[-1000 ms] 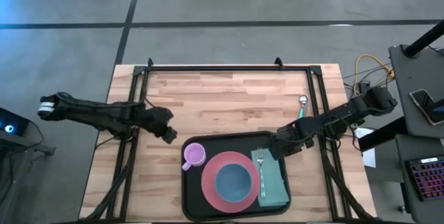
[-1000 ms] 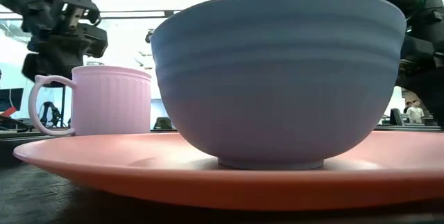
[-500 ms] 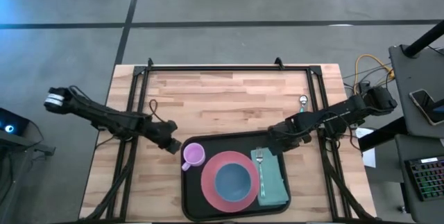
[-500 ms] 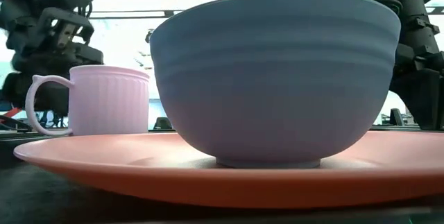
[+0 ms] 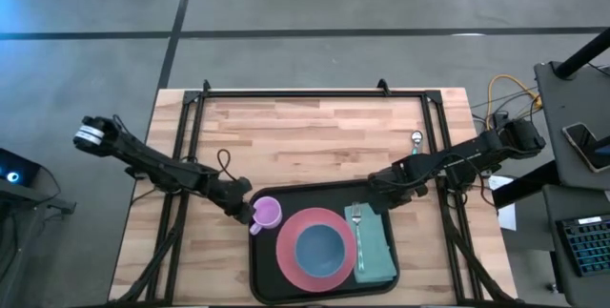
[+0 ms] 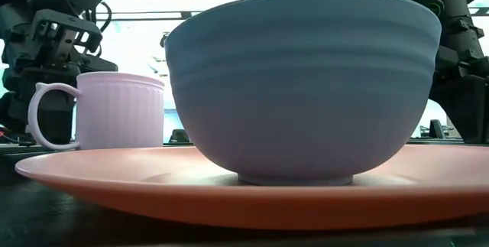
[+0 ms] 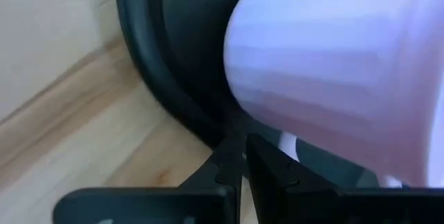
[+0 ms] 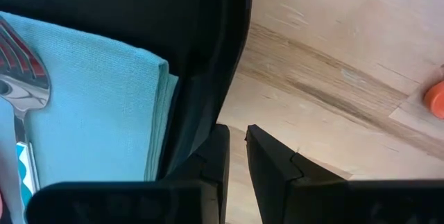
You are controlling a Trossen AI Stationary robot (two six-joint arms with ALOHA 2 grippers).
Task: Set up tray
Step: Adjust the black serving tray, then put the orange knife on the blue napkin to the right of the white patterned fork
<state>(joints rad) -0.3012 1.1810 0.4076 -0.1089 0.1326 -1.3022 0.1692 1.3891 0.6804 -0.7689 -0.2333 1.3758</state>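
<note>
The black tray (image 5: 268,272) lies on the wooden table near its near edge. It carries a pink mug (image 5: 266,214), a pink plate (image 5: 289,251) with a blue bowl (image 5: 320,248), and a teal napkin (image 5: 377,256) with a fork (image 5: 358,224). My left gripper (image 5: 244,212) is at the tray's far left corner, right beside the mug (image 7: 333,64). My right gripper (image 5: 380,196) is at the tray's far right corner, next to the napkin (image 8: 90,92). Both sets of fingers stand almost together at the rim. My left gripper (image 7: 243,156) is shut on nothing beside the tray's rim at its far left corner (image 7: 182,106), both fingers together. It comes slanting down from the table's left. The tray lies flat on the table. My right gripper (image 8: 237,141) is shut on the tray's rim at its far right corner (image 8: 208,92). One finger (image 8: 216,148) is on the tray side and the other (image 8: 267,154) over the wood. It comes slanting down from the table's right. The tray rests flat.
A spoon (image 5: 416,144) with a teal handle lies on the wood beyond the tray's right corner, close to my right arm. The table's far half is bare wood (image 5: 315,136). A black frame runs along the left, right and far edges.
My left gripper has moved toward the table's near edge and to the right, coming down to the tray's far left corner beside the mug. My right gripper shifted slightly left onto the far right corner in the first half second, then kept still.
</note>
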